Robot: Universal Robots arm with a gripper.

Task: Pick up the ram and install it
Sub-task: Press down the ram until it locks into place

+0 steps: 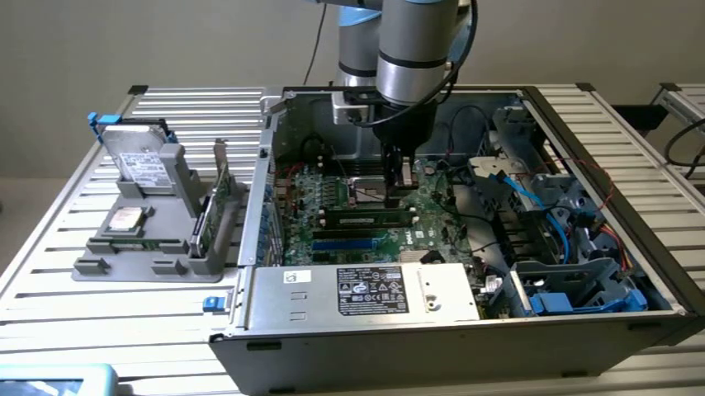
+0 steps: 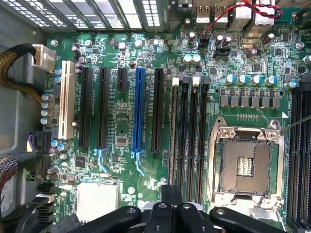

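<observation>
Tool (image 1: 395, 196) down inside the case (image 1: 441, 346), fingers pressed together, right over the ram (image 1: 364, 219).

The arm drops straight in from above, wrist vertical. In the wrist view the tool (image 2: 171, 201) is closed with nothing between its tips, poised at one end of the ram (image 2: 174, 136). The ram stands on edge in a black slot of the motherboard (image 2: 121, 121), and I can't tell whether the tool touches it. Beside that slot is the open CPU socket (image 2: 245, 165), and a blue slot (image 2: 139, 107) lies further off. The case lies open on a slatted metal bench (image 1: 165, 313), its power supply (image 1: 364, 293) along the near wall and blue cables (image 1: 529, 198) crowding the exterior view's right. On the exterior view's left, well apart, a grey holder (image 1: 144, 264) carries a silver drive (image 1: 141, 161) and a green card (image 1: 226, 202).
</observation>
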